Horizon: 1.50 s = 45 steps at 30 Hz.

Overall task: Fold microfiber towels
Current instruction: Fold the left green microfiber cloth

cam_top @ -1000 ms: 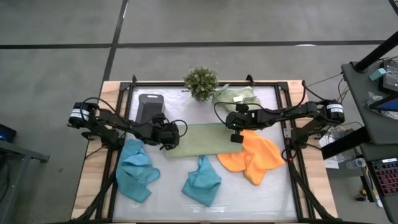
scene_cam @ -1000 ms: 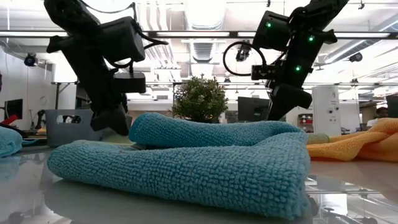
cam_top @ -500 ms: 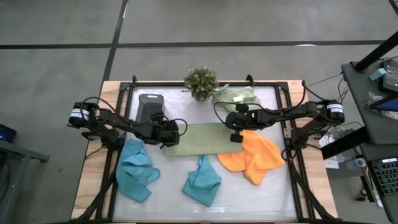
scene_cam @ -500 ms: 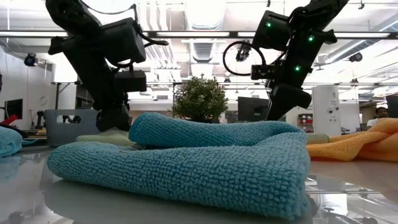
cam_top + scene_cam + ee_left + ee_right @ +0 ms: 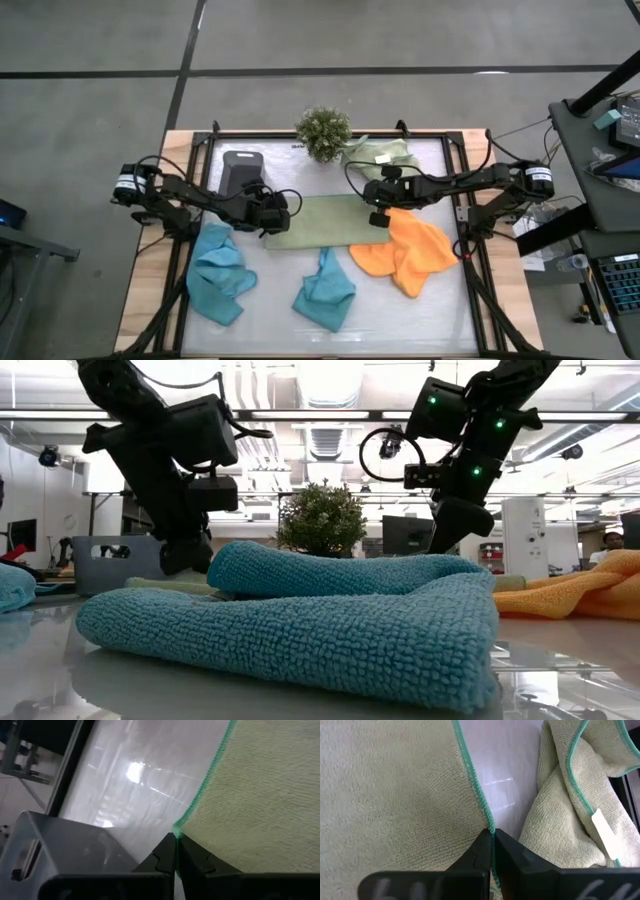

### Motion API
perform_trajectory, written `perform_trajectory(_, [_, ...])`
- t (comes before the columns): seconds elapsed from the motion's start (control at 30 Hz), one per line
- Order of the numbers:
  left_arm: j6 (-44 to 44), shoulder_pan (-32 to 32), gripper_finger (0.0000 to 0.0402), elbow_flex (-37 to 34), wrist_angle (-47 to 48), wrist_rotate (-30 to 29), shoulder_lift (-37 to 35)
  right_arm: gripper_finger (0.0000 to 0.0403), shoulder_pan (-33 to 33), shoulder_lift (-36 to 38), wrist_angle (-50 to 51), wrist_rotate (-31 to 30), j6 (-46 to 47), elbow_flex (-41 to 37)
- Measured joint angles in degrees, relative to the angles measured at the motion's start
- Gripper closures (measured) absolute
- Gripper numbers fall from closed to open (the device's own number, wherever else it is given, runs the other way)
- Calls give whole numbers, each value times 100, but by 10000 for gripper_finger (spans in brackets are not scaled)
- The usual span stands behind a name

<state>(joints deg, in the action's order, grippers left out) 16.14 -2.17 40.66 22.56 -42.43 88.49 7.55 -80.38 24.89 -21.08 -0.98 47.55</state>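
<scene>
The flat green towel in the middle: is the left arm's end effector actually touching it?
Touching. In the left wrist view, the left end effector is shut on the flat green towel's stitched corner.

I see ceiling strip lights point(image 5: 330, 415) glaring off the glossy white tabletop point(image 5: 135, 772); the nearest teal-blue microfiber towel point(image 5: 300, 625) seems slightly soft.

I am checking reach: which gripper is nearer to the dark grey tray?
Left. The left gripper sits just beside the tray, gripping the flat green towel; the right gripper is farther away.
</scene>
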Motion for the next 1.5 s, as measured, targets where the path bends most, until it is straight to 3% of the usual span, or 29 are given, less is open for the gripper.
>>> perform_trajectory(0.2, [-1,6,342,26,39,219,-42,374,11,0,-12,2,263,0])
perform_trajectory(0.47, [-620,4,270,456,62,148,-52,297,11,123,21,4,709,2])
perform_trajectory(0.67, [-1053,-7,265,782,86,146,-146,255,10,341,60,7,933,8])
perform_trajectory(0.9, [-1129,-84,265,1061,115,212,-610,255,-16,922,368,490,1639,159])
perform_trajectory(1.03, [-1353,-169,265,1049,110,655,-970,252,-28,1259,357,1111,2081,158])
perform_trajectory(1.13, [-1390,-178,265,1019,97,1469,-1197,244,-74,1451,392,1488,2328,125])
perform_trajectory(1.27, [-1348,-180,265,896,66,2263,-1281,237,-197,1536,544,1515,2457,105])
perform_trajectory(1.5, [-1047,-178,265,540,-346,2384,-902,236,-267,1381,537,1229,3010,-89])
